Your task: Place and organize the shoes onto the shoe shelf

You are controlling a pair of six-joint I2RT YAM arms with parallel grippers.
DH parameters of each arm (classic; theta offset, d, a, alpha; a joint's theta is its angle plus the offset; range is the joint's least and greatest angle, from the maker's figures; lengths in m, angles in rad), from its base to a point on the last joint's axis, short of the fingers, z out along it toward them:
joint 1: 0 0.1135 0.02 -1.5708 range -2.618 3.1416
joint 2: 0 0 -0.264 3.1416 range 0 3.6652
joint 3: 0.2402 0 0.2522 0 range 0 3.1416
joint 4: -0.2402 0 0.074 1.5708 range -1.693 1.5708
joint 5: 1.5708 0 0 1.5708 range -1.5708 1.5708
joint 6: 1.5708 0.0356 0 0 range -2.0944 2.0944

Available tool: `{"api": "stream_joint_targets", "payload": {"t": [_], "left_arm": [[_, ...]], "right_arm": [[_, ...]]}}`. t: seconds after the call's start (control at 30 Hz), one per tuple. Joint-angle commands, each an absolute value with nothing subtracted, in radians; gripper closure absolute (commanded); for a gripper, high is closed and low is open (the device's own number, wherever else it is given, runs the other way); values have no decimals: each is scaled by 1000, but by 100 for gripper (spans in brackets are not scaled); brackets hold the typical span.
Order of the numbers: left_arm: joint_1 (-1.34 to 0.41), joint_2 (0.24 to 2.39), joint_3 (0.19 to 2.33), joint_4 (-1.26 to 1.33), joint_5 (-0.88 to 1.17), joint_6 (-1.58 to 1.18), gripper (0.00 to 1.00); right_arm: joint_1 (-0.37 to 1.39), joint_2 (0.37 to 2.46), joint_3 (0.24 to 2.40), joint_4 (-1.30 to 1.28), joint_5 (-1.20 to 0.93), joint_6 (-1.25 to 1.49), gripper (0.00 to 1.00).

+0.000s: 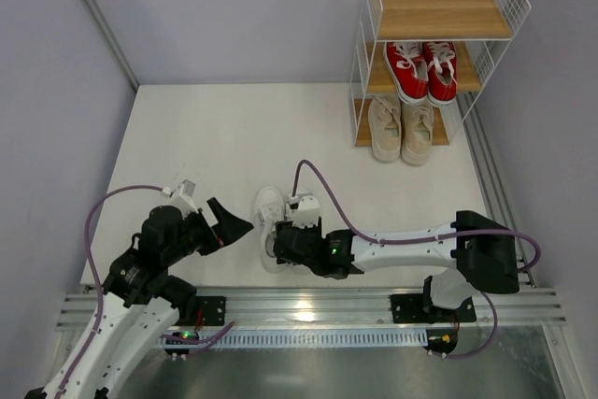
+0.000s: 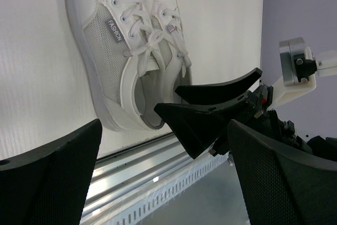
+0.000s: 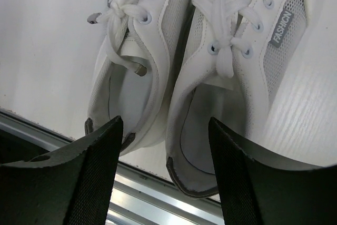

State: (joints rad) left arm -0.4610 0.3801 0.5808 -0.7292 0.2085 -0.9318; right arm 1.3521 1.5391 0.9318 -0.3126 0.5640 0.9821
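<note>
The white pair of shoes lies side by side near the table's front edge, heels toward the arms, and shows in the left wrist view and the right wrist view. My right gripper is open, and its jaws straddle the adjoining inner sides of the two shoes, one finger at each opening. My left gripper is open and empty to the left of the shoes, pointing at them. The shoe shelf stands at the far right. The red pair sits on its middle board and the beige pair on the bottom.
An aluminium rail runs along the near edge just behind the shoe heels. Grey walls close in the left, back and right. The right arm's purple cable loops over the table. The right gripper's black fingers fill the middle of the left wrist view.
</note>
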Motion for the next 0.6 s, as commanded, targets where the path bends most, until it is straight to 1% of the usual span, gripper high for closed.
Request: {"api": "stream_joint_targets", "payload": {"t": [0.0,0.13,0.27,0.37,0.4,0.43,0.47,0.5,0.53,0.57], "left_arm": [[-463,380,572,-723,204,-913,0],[-463,405,566,-698,218,-916,0],[-465,411,566,-695,219,-916,0],[-465,405,571,-706,216,-913,0],[-465,402,577,-712,213,-910,0],[-463,397,580,-725,210,-907,0],[-463,391,581,-730,204,-905,0],[-463,390,583,-735,201,-904,0],[-465,382,584,-738,199,-904,0],[-465,380,583,-739,199,-904,0]], "right_arm": [[1373,1534,980,-362,638,1025,33],[1373,1588,999,-298,592,993,35],[1373,1693,1038,-226,545,963,41],[1370,1729,1072,-259,548,959,56],[1365,1723,1065,-271,554,960,64],[1364,1711,1055,-284,577,962,80],[1355,1694,1042,-316,592,962,90],[1350,1639,1023,-336,607,965,96],[1338,1608,984,-374,648,963,96],[1329,1529,959,-386,660,928,96]]}}
